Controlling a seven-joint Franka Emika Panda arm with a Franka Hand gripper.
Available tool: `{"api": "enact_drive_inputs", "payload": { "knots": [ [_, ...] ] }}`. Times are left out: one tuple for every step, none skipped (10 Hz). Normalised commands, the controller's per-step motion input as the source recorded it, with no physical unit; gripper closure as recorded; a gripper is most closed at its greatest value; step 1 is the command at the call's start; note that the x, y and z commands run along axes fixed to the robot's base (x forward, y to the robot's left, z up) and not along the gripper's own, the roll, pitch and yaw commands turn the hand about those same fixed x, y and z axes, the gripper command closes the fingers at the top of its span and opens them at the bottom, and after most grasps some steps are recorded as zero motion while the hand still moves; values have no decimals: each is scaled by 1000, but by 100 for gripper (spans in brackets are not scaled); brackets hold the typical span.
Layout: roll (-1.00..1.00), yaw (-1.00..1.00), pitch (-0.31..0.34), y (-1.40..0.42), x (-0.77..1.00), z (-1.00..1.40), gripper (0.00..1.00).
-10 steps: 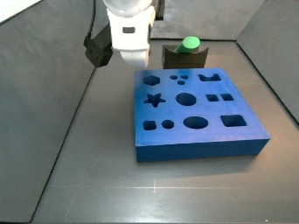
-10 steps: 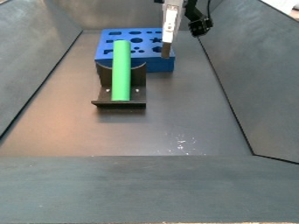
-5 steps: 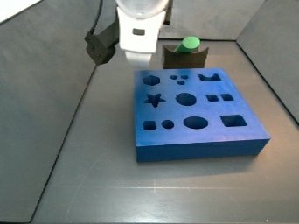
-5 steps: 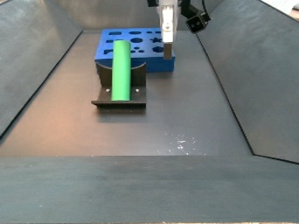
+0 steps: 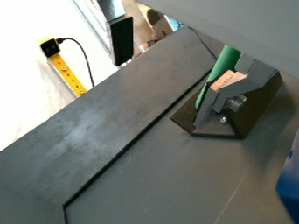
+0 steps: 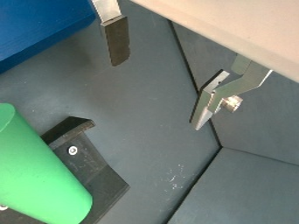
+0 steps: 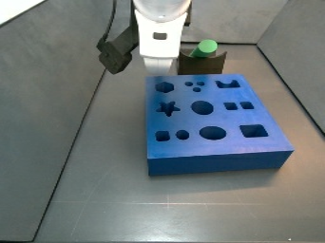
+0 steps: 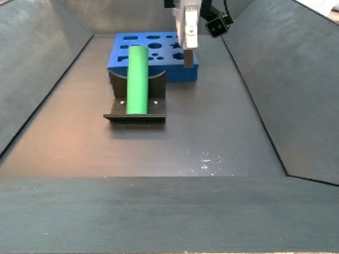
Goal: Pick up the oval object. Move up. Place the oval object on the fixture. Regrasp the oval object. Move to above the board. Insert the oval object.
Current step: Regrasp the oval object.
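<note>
The green peg lies lengthwise in the notch of the fixture, just in front of the blue board. The gripper hangs empty by the board's near edge, fingers apart. The peg looks light, stiff and slick; grasp mid-length, across its flatter sides.
</note>
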Motion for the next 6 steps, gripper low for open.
{"api": "enact_drive_inputs", "payload": {
  "knots": [
    [65,83,-133,-17,1000,-9,0],
    [78,38,-115,-14,1000,-28,0],
    [87,5,-101,-13,1000,-33,0],
    [92,-18,-81,-12,1000,-31,0],
    [95,-46,-46,-11,1000,-38,0],
    [91,-60,-14,-9,1000,-41,0]
  ]
}}
